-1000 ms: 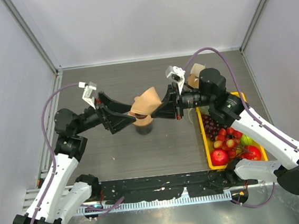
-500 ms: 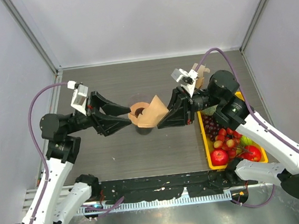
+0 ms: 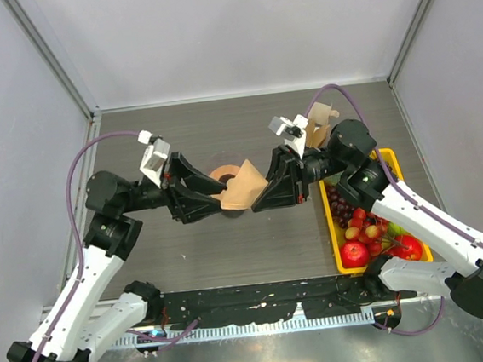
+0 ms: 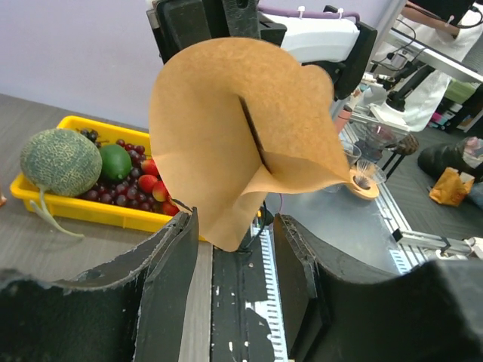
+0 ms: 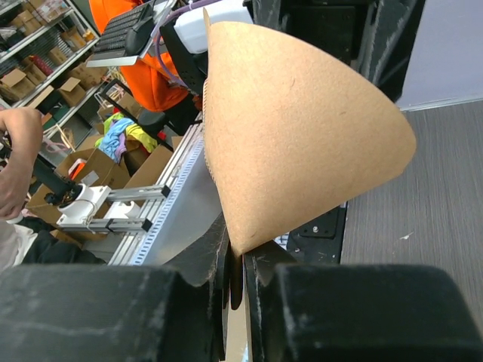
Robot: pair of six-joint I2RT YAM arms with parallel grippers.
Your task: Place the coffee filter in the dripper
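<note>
The coffee filter (image 3: 244,189) is a tan paper cone, hanging in the air at the table's middle between both grippers. My right gripper (image 3: 260,198) is shut on the filter's pointed end (image 5: 294,128), pinching it between the right gripper's (image 5: 240,260) pads. My left gripper (image 3: 216,197) faces it from the left, open about halfway. In the left wrist view the filter's (image 4: 241,136) lower tip hangs between the left gripper's (image 4: 235,226) fingers, with a gap on the right side. The dripper (image 3: 220,175) shows only an arc of orange collar under the filter.
A yellow fruit tray (image 3: 393,159) with grapes and apples stands at the right; the left wrist view also shows a melon (image 4: 60,162) and a lime in it. A bunch of brown paper filters (image 3: 321,120) stands at the back right. Cables loop over both arms.
The left gripper drew back to the left, then returned, and its jaws have narrowed around the filter. The right gripper has tipped downward, carrying the filter slightly right and lower.
</note>
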